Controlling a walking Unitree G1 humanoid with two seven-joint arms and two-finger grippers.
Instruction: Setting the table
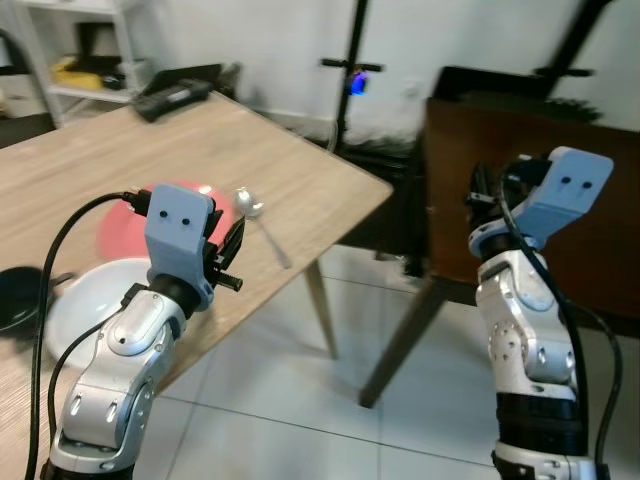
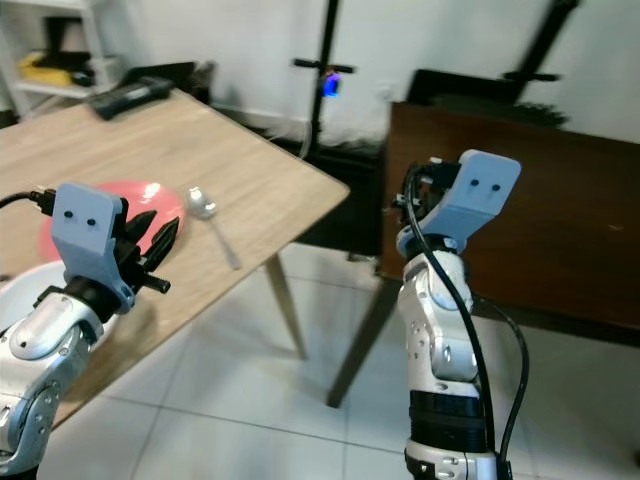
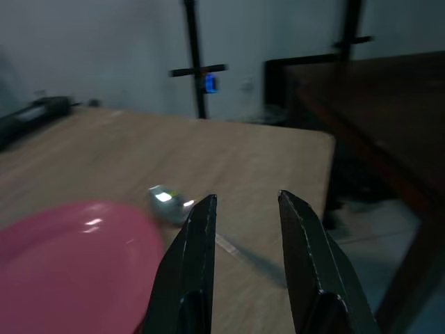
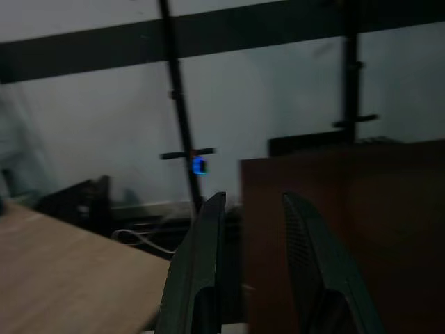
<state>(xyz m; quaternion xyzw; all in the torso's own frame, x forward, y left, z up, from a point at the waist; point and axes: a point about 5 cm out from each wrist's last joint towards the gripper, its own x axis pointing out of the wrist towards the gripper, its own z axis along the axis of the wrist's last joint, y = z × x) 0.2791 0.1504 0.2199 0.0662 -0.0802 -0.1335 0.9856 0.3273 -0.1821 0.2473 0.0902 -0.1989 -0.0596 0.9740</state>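
Note:
A pink plate (image 2: 150, 197) lies on the light wooden table (image 1: 300, 160), partly hidden by my left wrist. Just right of it rests a silver spoon (image 1: 262, 225), bowl end toward the back; in the left wrist view the spoon (image 3: 167, 198) lies just beyond the fingertips. My left gripper (image 3: 247, 198) hovers open over the plate's (image 3: 69, 250) near edge, holding nothing. A white bowl (image 1: 90, 295) sits under my left forearm. My right gripper (image 4: 254, 197) is raised off the table, open and empty, in front of a dark brown table (image 1: 480, 130).
A black dish (image 1: 15, 295) lies at the table's left edge. A black device (image 1: 175, 95) rests at the far end. A white shelf (image 1: 70, 50) stands back left and a black stand with a blue light (image 1: 352, 75) by the wall. White tiled floor (image 1: 300, 400) lies between the tables.

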